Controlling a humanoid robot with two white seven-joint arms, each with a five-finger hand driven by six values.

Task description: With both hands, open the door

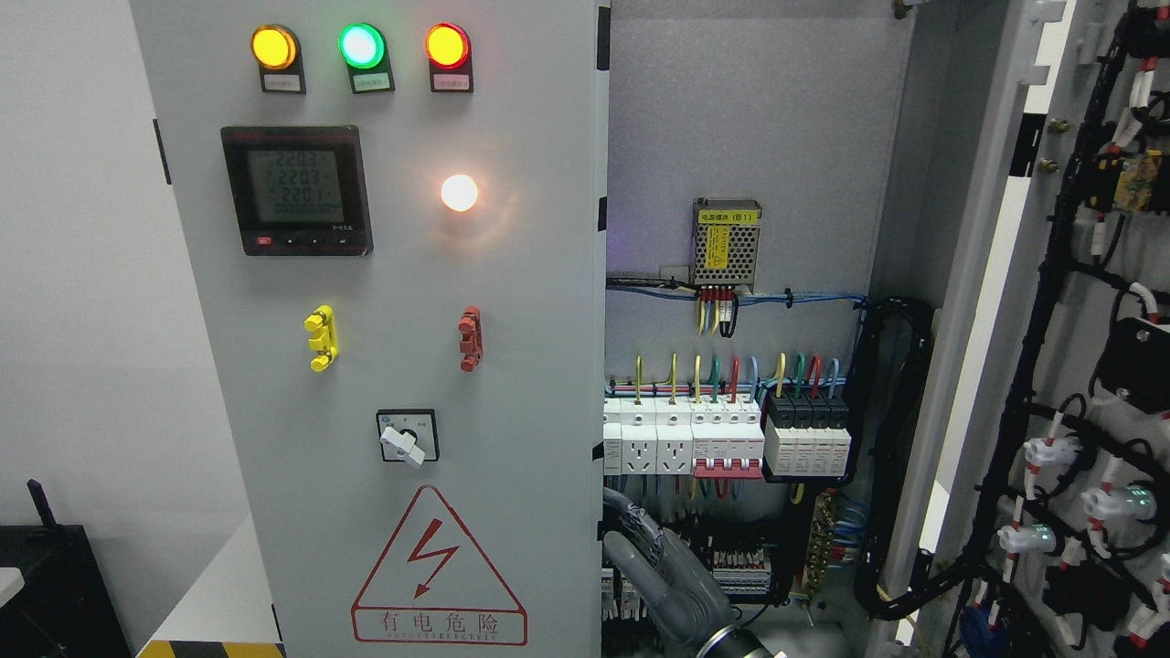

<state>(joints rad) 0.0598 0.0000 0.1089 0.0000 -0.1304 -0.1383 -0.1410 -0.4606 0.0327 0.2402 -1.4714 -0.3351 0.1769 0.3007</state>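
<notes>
The left door (366,329) of the electrical cabinet stands closed or nearly so, its tall face turned toward the camera and its long axis vertical; its free edge runs down the middle of the view. The right door (1079,366) is swung wide open at the picture's right, showing its inner side with black cable looms and its face angled toward the left.

One robot hand (663,571), grey with dark jointed fingers (635,530), rises from the bottom edge just right of the left door's free edge. Its fingers curl up toward that edge, touching or almost touching it; whether they grip it I cannot tell, nor from which side its arm enters.

The left door carries three lamps along the top: yellow (274,47), green (361,46) and red (447,45). Below are one digital meter (297,190), one lit white lamp (459,193), a yellow handle (321,338), a red handle (470,338), one rotary switch (407,437) and a red triangular warning sign (439,567).

Inside the cabinet (759,110), a grey back panel holds one perforated power supply (727,242), a row of white and black breakers (727,439) and coloured wires. A pale wall (73,274) lies to the left.
</notes>
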